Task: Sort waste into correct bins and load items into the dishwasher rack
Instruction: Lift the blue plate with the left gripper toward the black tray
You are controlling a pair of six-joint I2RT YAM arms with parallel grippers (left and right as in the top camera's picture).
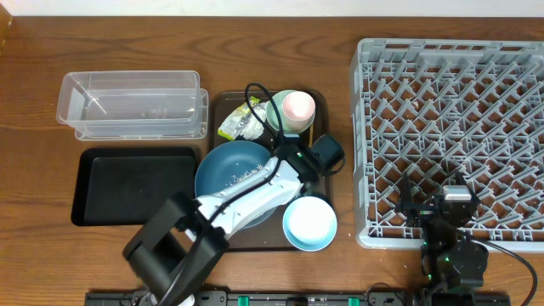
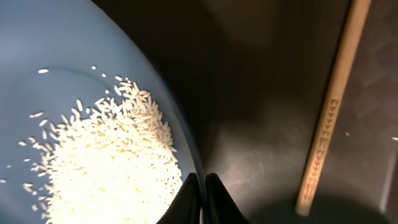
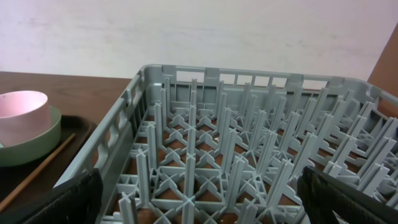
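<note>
The dark-blue dish (image 1: 229, 174) sits on the brown serving tray with a heap of white rice (image 2: 106, 162) in it. My left gripper (image 1: 287, 163) is shut on the dish's right rim (image 2: 202, 186). The wooden stick (image 2: 329, 112) lies on the tray just right of the dish. The pale-pink cup (image 1: 298, 105) sits inside the mint-green bowl (image 1: 279, 115). The wrapper (image 1: 240, 126) lies beside them. The light-blue bowl (image 1: 310, 223) stands at the tray's front. My right gripper (image 3: 199, 193) is open and empty over the front-left part of the grey rack (image 1: 459, 127).
The clear tub (image 1: 127, 104) stands at the back left with the black tray (image 1: 127, 185) in front of it. The brown serving tray (image 1: 321, 127) lies between them and the rack. The right wrist view shows the cup (image 3: 22, 115), the bowl (image 3: 31, 146) and the rack's pegs (image 3: 249, 155).
</note>
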